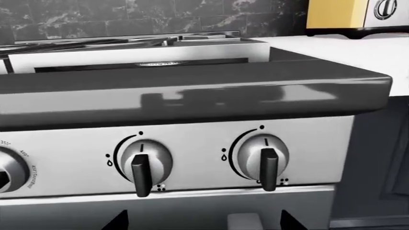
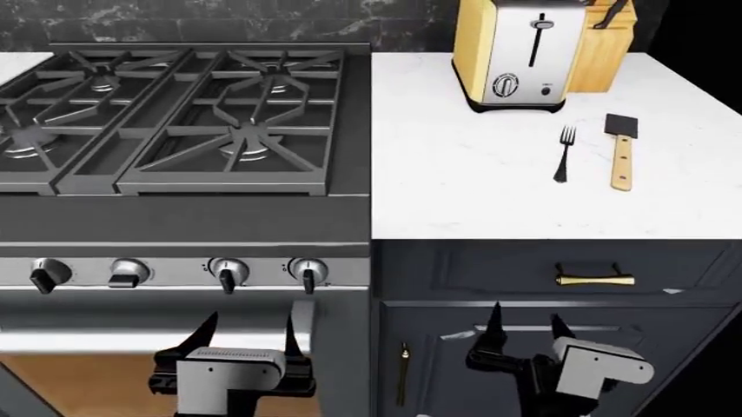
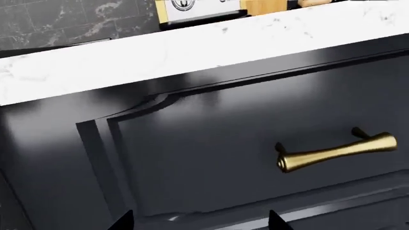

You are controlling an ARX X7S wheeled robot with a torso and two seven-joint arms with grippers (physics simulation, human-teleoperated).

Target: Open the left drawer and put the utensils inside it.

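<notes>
The left drawer [image 2: 522, 271] is shut under the white counter, its dark panelled front carrying a brass handle [image 2: 593, 280]. In the right wrist view the drawer front [image 3: 217, 158] fills the frame with the brass handle [image 3: 335, 151] off to one side. The fork [image 2: 565, 154] and the wooden-handled spatula [image 2: 620, 152] lie side by side on the counter. My right gripper [image 2: 522, 326] is open below and left of the handle, holding nothing. My left gripper [image 2: 249, 334] is open in front of the stove, below its knobs, empty.
A gas stove [image 2: 186, 113] with black grates fills the left, with knobs [image 2: 226, 274] along its steel front; two knobs [image 1: 142, 165] show close in the left wrist view. A yellow toaster [image 2: 510, 52] and knife block [image 2: 603, 43] stand at the counter's back. A cabinet door [image 2: 464, 365] sits below the drawer.
</notes>
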